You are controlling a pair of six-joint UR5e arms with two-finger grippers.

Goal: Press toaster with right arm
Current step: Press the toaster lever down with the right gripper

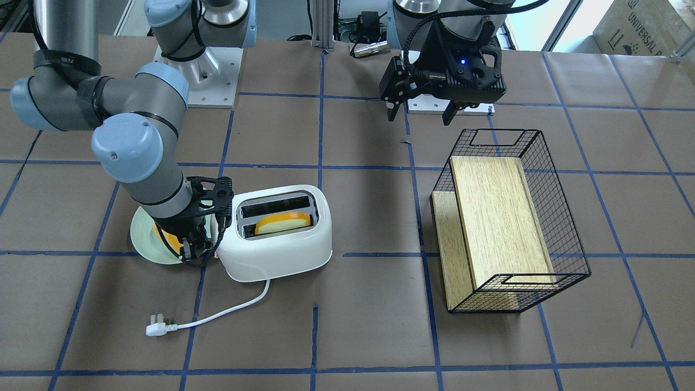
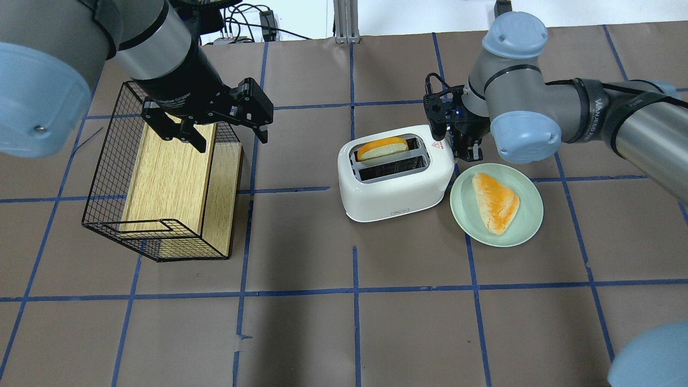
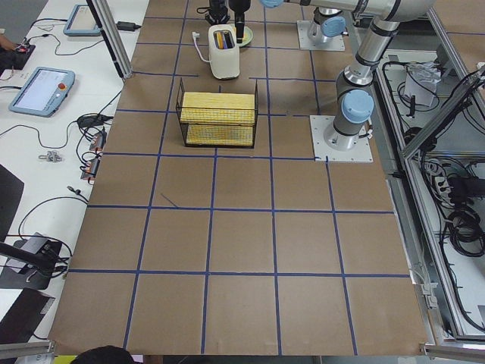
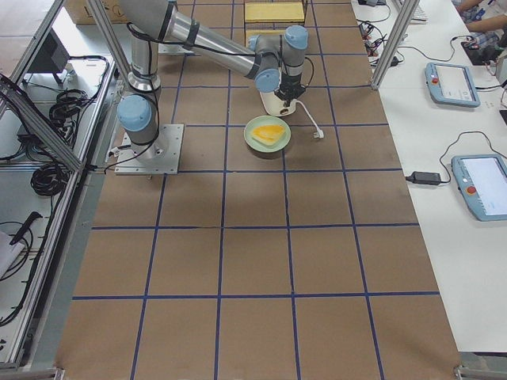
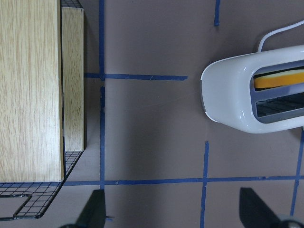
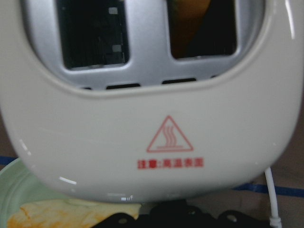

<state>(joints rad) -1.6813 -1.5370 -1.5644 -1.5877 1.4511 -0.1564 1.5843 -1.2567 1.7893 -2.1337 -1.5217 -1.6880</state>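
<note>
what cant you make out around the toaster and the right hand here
Lever of the toaster: in the overhead and front-facing views the right hand covers that end; in the right wrist view the bottom edge cuts it off.
Right hand open or shut: jaws hidden under the hand's own body or behind the toaster.
Side views: toaster too small for detail.

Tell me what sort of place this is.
Probably a robotics lab: grey tubular right arm and left arm bolted to a brown paper-covered, blue-taped table, with control tablets on a white side bench.

White rounded two-slot toaster [image 2: 395, 188], upright, plug [image 1: 157, 329] lying loose; grey right arm [image 2: 524, 97] bent down at its labelled end
</note>
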